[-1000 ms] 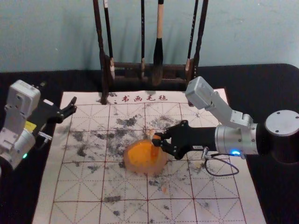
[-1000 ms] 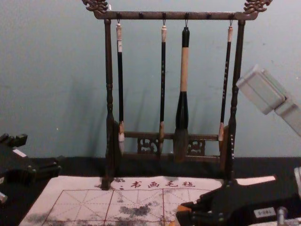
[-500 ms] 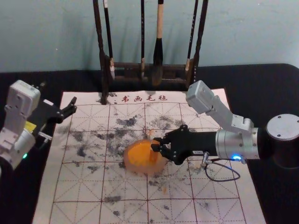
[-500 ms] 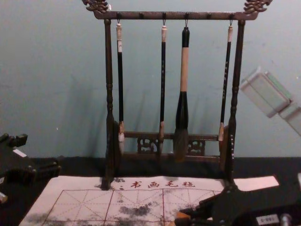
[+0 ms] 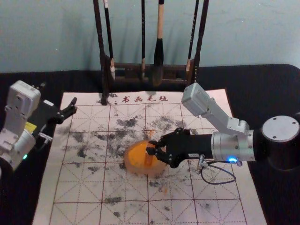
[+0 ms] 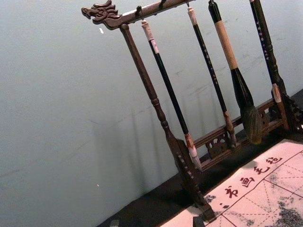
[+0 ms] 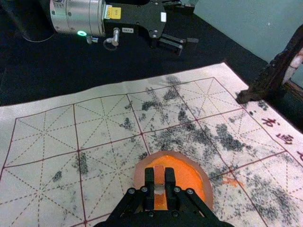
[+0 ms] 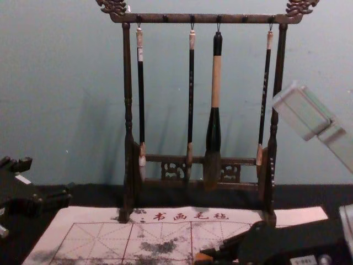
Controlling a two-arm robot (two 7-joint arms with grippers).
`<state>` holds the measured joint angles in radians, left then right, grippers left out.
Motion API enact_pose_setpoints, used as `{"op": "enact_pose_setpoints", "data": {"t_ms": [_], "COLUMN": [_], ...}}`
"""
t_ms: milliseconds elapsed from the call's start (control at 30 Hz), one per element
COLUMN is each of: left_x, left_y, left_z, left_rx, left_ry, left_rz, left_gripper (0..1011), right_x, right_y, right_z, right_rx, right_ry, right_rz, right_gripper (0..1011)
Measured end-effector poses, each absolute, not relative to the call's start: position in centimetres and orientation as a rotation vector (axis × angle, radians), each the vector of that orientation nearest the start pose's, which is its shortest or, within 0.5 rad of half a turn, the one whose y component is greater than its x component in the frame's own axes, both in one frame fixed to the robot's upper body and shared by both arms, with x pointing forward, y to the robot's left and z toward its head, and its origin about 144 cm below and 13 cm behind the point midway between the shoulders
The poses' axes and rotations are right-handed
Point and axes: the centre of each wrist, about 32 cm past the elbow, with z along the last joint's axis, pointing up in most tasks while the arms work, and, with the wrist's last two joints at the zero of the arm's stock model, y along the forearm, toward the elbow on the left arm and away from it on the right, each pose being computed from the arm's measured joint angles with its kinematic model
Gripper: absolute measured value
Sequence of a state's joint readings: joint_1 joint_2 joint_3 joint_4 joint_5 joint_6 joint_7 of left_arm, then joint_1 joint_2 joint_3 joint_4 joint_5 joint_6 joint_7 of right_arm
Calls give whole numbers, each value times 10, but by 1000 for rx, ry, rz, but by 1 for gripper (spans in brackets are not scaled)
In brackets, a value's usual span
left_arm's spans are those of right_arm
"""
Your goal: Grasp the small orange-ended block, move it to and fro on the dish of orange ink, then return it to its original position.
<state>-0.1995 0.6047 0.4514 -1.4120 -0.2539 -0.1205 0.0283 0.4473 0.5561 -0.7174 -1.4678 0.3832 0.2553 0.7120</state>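
My right gripper (image 5: 151,146) is over the right part of the round dish (image 5: 131,167) of orange ink, reaching in from the right. The right wrist view has the small orange-ended block (image 7: 159,175) pinched between the tips of my right gripper (image 7: 159,184), above the orange ink (image 7: 182,175). Where the block's lower end meets the ink is hard to tell. At the chest view's lower right, an orange end of the block (image 8: 203,257) pokes out from my right gripper (image 8: 215,254). My left gripper (image 5: 74,106) is parked at the mat's far left, open.
A white gridded mat (image 5: 75,187) with black smudges lies under the dish on a black table (image 5: 262,89). At the back stands a dark wooden rack (image 5: 126,66) with several hanging brushes, the thickest brush (image 5: 159,51) right of its middle.
My right gripper has shifted a short way left over the dish, carrying the block with it. The left arm and the dish have stayed where they were.
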Motion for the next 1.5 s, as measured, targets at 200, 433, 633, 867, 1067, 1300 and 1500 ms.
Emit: {"op": "enact_pose_setpoints", "data": {"t_ms": [200,433,633,867,1067,1300,1500], "left_x": [489,489,489,489,489,489,489], "left_y": [310,310,310,310,310,310,310], "left_z": [1140,1140,1140,1140,1140,1140,1140], "left_rx": [304,304,304,304,304,304,304], "left_ry": [-285,-285,-285,-285,-285,-285,-285], "left_rz": [1248,1248,1248,1248,1248,1248,1248], "left_gripper": [1001,1001,1001,1001,1001,1001,1001], "right_x": [526,530,535,542,546,550,551], "right_y": [-215,-208,-202,-196,-195,-200,-204], "right_z": [1188,1187,1185,1184,1184,1184,1185], "right_rx": [-443,-440,-437,-434,-433,-434,-434], "right_ry": [45,47,46,47,47,47,46], "right_rz": [-349,-340,-337,-344,-359,-387,-407], "right_gripper": [129,129,129,129,129,129,129]}}
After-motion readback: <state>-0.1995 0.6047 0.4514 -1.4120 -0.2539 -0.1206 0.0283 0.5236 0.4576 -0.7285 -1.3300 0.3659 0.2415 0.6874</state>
